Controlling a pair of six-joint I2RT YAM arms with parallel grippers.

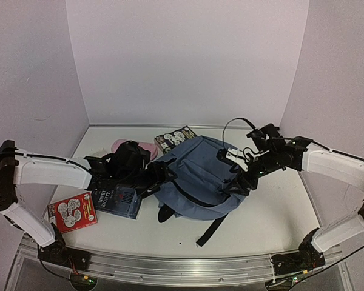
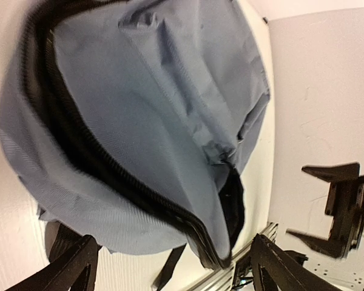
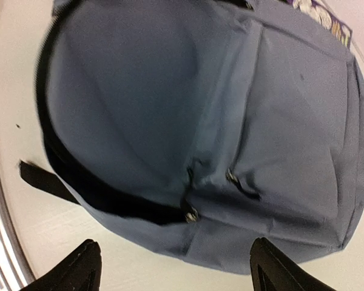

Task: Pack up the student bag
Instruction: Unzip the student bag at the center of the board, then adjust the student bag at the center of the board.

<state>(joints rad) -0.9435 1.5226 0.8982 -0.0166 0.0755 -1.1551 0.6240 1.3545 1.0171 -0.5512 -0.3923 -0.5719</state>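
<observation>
Claws of mine, 2 in all, left (image 1: 161, 176) and right (image 1: 235, 185), both gape apart, gripping nothing, flanking the student bag (image 1: 200, 167) lying at centre frame.

White lettering on dark book (image 1: 116, 201), print on red booklet (image 1: 73, 212), the latter too small to read

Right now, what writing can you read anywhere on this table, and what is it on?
Dark book: white title, perhaps "NINETEEN EIGHTY".
Red booklet: print too small to read.
Patterned box behind the student bag: unreadable.
No writing shows on the bag itself.
</observation>
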